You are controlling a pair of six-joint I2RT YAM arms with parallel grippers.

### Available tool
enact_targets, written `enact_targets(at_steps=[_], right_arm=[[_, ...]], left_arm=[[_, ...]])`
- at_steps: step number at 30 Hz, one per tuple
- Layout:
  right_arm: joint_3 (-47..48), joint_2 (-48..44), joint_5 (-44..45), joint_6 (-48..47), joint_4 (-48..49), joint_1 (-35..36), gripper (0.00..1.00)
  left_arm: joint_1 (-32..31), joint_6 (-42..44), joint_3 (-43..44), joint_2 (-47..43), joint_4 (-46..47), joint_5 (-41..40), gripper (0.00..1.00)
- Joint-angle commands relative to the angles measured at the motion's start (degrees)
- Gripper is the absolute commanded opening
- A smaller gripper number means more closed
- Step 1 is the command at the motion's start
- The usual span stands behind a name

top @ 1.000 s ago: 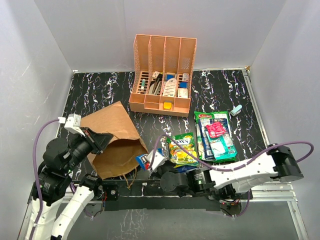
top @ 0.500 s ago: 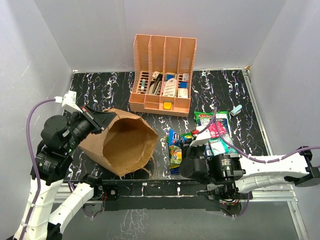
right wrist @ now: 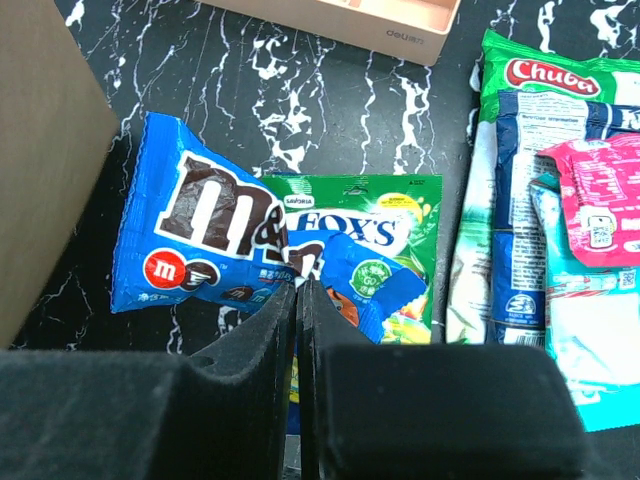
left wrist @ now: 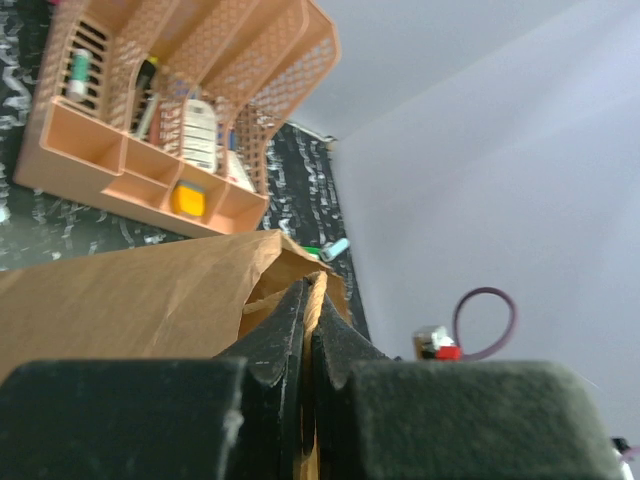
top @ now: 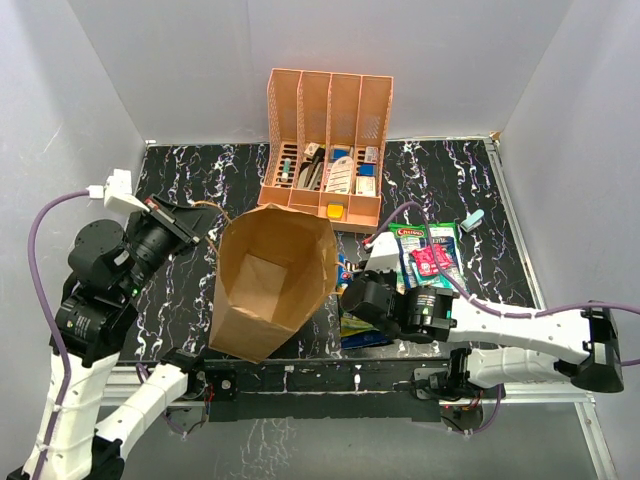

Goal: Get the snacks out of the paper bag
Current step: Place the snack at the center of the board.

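The brown paper bag (top: 268, 285) stands with its open mouth facing up, and nothing shows inside it. My left gripper (top: 196, 233) is shut on the bag's twisted cord handle at the rim; in the left wrist view the cord sits between the closed jaws (left wrist: 312, 292). My right gripper (right wrist: 298, 283) is shut on a corner of a blue M&M's packet (right wrist: 200, 240), just right of the bag, over a green Fox's packet (right wrist: 385, 215). A green Chuba packet (right wrist: 560, 80) and a pink packet (right wrist: 600, 200) lie further right.
The orange four-compartment organiser (top: 325, 150) with stationery stands at the back centre. A small teal item (top: 471, 220) lies near the right edge. White walls close in the left, back and right sides of the black marbled table (top: 190, 170).
My left gripper has raised the bag from lying on its side to standing with its mouth up. My right gripper has carried the blue packet from the bag's mouth rightward over the other packets.
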Motion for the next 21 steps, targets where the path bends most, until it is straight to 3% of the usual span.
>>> enact_targets(at_steps=[1, 9, 15, 21], right_arm=[[1.5, -3.8, -2.0, -0.4, 3.7, -1.8, 0.07], [-1.0, -4.8, -9.2, -1.3, 5.8, -7.2, 0.07], [-0.8, 2.4, -20.1, -4.5, 4.3, -14.0, 0.07], [1.3, 6.3, -24.2, -4.6, -2.2, -15.7, 0.07]], left_arm=[[-0.1, 2.7, -1.0, -3.1, -6.0, -8.3, 0.00], [-0.1, 2.7, -8.1, -12.9, -14.6, -18.1, 0.00], [-0.1, 5.5, -7.1, -13.3, -14.3, -19.1, 0.13], [-0.1, 9.8, -4.6, -12.0, -13.3, -17.9, 0.24]])
